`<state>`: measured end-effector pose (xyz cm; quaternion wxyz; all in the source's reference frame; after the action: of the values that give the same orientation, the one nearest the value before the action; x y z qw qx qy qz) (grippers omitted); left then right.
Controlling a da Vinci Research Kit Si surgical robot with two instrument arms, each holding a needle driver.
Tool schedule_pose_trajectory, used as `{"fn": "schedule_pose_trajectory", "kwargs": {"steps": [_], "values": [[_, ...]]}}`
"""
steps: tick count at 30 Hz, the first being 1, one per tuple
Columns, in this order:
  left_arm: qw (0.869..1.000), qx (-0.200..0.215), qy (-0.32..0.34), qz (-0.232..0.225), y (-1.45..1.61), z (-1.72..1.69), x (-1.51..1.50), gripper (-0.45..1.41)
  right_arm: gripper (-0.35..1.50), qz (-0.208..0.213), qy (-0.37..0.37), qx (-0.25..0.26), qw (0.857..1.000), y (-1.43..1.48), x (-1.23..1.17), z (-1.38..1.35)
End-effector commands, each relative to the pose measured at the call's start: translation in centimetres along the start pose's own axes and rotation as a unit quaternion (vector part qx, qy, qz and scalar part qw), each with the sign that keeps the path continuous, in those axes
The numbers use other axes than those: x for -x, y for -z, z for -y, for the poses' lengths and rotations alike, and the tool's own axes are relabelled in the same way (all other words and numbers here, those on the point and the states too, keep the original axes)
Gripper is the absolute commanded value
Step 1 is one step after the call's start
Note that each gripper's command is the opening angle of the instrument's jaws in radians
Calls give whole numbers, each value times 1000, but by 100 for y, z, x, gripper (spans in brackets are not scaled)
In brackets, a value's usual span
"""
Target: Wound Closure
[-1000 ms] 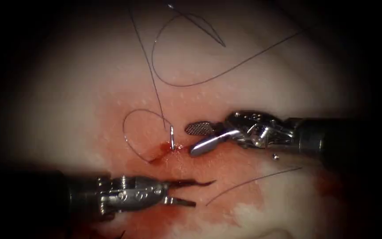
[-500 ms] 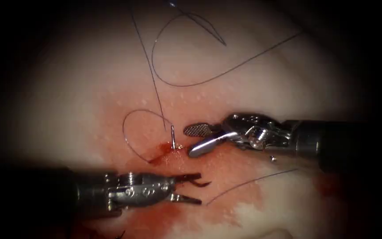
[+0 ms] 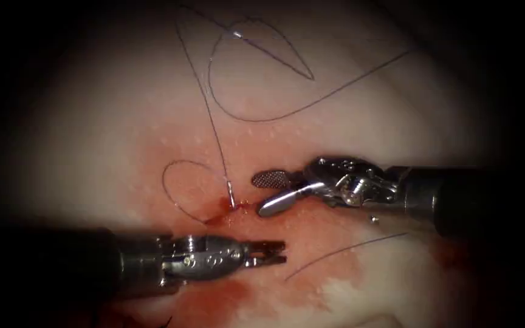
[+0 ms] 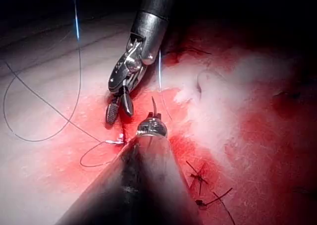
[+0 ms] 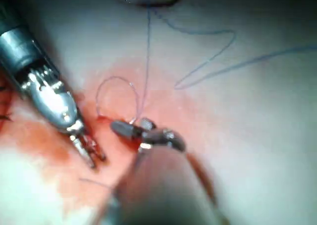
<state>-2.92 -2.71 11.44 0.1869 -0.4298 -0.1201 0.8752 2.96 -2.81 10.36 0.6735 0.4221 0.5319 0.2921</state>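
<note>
The left tool holds the needle's tip; the right tool holds nothing. From the endoscope, the left tool (image 3: 271,253) lies near, its two jaws brought almost together on the needle's tip, over the red fluid (image 3: 238,225). On the right, the right tool (image 3: 267,191) has its jaws spread apart, empty, just to the right of the needle (image 3: 231,195). Its short shining end stands up out of the tissue (image 3: 92,140) at the cut; its middle is hidden inside, and its tip is out in the left tool's jaws. Dark thread (image 3: 214,130) runs from the needle to the far side and makes wide loops there; a small loop lies left of the needle. A loose thread piece (image 3: 341,252) lies near on the right.

From the left wrist, the right tool (image 4: 119,108) points at the needle (image 4: 120,140), jaws parted. Short thread ends (image 4: 200,175) stick out of the red tissue.

From the right wrist, the left tool (image 5: 89,150) lies beside the open right tool (image 5: 131,128).
</note>
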Motion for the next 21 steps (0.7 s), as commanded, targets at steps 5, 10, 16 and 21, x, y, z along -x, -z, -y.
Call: {"fn": "schedule_pose_trajectory", "kwargs": {"steps": [5,10,16,21], "values": [[999,-2,37,-15,3,-9,-9,-45,69,-4,0,3,1000,-2,-2,-6],[993,20,99,-62,16,-16,-24,-45,67,-4,0,4,1000,-2,-2,-6],[976,71,160,-129,30,-26,-41,-45,67,-4,0,4,1000,-3,-1,-5],[963,109,181,-169,40,-40,-60,-45,67,-4,0,4,1000,-3,-1,-5]]}}
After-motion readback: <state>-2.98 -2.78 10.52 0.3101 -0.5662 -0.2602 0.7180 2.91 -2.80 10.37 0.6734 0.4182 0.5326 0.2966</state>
